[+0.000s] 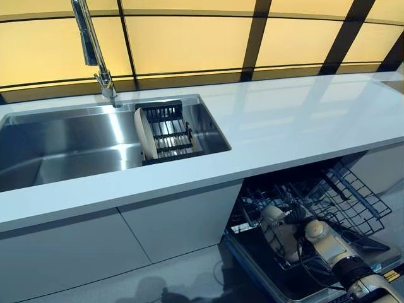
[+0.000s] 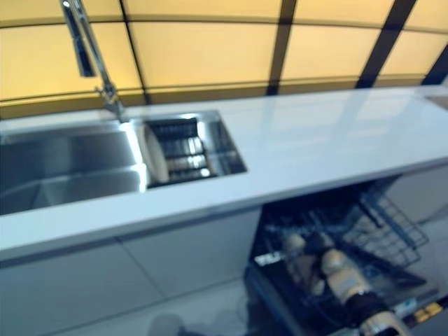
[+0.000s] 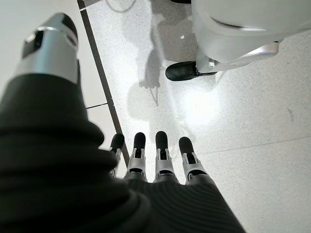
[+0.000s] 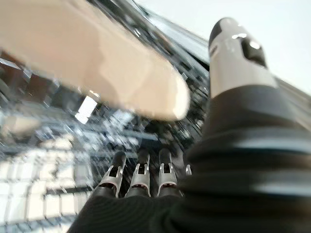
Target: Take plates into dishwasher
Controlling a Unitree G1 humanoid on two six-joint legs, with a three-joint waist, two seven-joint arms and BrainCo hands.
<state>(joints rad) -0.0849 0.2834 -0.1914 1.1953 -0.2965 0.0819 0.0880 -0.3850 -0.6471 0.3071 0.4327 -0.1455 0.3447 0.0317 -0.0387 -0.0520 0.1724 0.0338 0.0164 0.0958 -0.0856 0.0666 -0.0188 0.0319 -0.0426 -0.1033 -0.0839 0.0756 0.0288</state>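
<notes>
Right robot hand (image 4: 146, 179): lowered into the open dishwasher rack (image 1: 353, 202) below the desk's front edge, towards its right end. In the right wrist view its fingers (image 4: 138, 172) lie straight and its thumb stands apart; a beige plate (image 4: 97, 63) shows just past the fingertips, above the rack wires. Whether hand and plate touch cannot be told. In the eye views the plate (image 1: 278, 233) stands among the wires of the rack beside this hand (image 1: 315, 230).

Left robot hand (image 3: 155, 160): seen only in its own wrist view, hanging over the pale speckled floor (image 3: 252, 121) with fingers straight and holding nothing.

Desk (image 1: 284, 126): a white top with a steel sink (image 1: 63, 145) set into its left part. A small dish rack (image 1: 167, 132) sits at the sink's right end, and a second beige plate (image 1: 145, 132) stands upright on edge at the rack's left side. A tap (image 1: 95, 50) rises at the sink's back edge.
</notes>
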